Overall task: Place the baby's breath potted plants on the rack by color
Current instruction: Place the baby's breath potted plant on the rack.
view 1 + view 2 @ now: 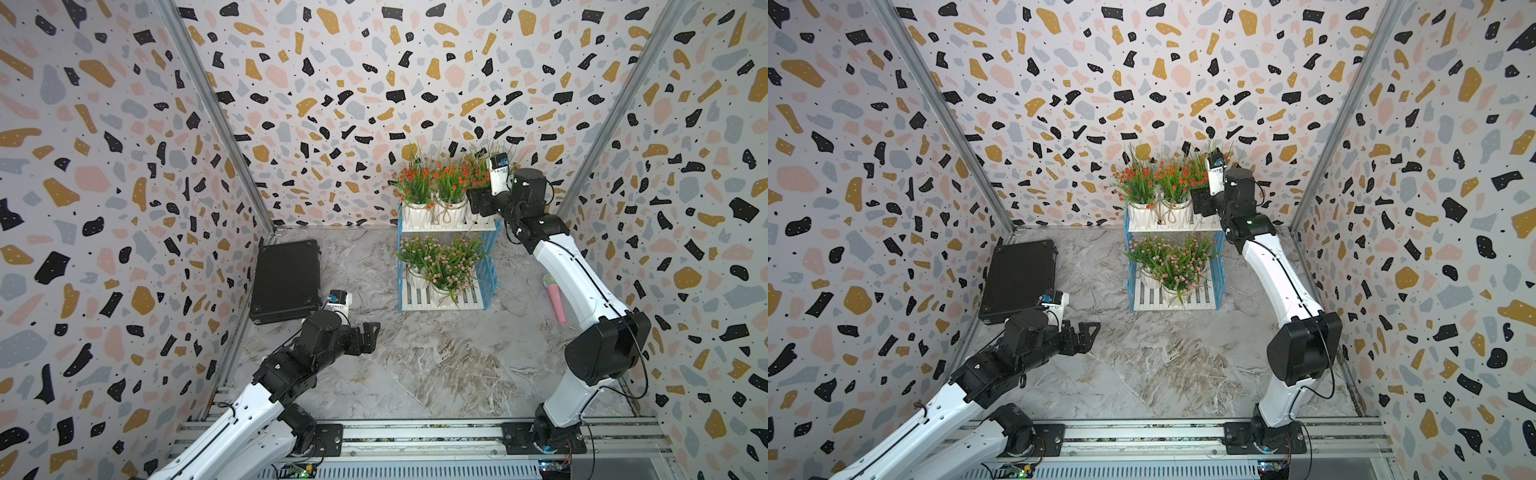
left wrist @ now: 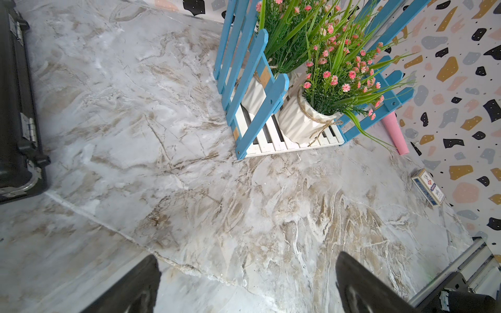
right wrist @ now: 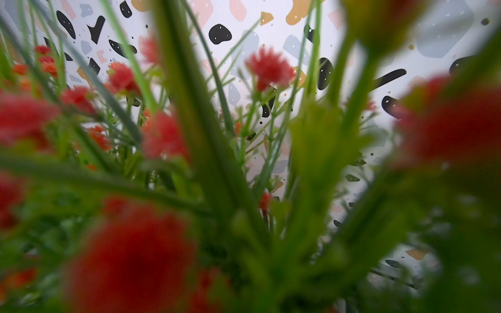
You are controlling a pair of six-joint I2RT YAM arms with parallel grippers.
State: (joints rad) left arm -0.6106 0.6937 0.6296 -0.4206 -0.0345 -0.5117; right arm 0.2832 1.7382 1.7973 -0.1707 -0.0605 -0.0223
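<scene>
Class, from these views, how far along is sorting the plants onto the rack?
Done: two red plants stand on the rack's top shelf, pink plants on the bottom. In hand: the right end effector is at a third red plant there, grip unclear. Remaining: probably just pulling away; the left end effector hangs open.

Terrazzo-patterned walls (image 1: 332, 83) on three sides; grey marbled floor (image 1: 436, 365).

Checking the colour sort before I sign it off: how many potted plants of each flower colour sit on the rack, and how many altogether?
Red-orange plants, top shelf: 3 (one pot mostly hidden behind the right gripper)
Pink plants, lower shelf: 3 (one pot hidden behind the others)
Total on the rack: 6
</scene>
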